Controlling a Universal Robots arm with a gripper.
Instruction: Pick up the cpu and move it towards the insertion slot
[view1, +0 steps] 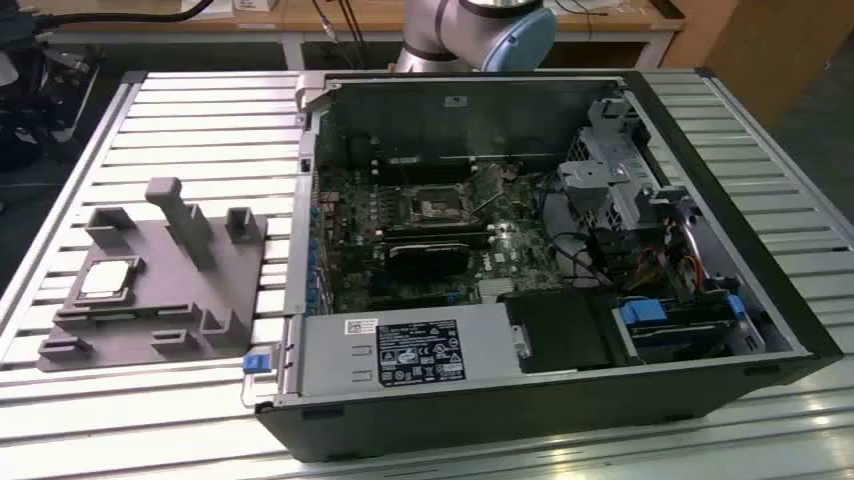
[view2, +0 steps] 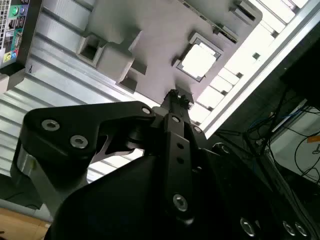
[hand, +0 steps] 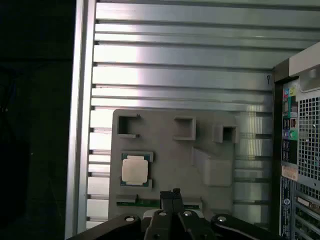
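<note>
My claw (hand: 170, 196), pinched shut on nothing, hangs over the grey fixture plate (hand: 170, 160) near the cpu (hand: 135, 170); a clean pick wants jaws spread, squared to its edges.

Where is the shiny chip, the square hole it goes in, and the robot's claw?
cpu (view1: 110, 279): exterior view, middle of its silver top.
insertion slot (view1: 438, 207): exterior view, dark centre of the socket.
gripper (hand: 170, 193): first wrist view, between its fingertips.

The cpu (view1: 107, 279) is lying on the grey plate (view1: 163, 292), and the insertion slot (view1: 438, 207) is sitting inside the open computer (view1: 534, 412).
</note>
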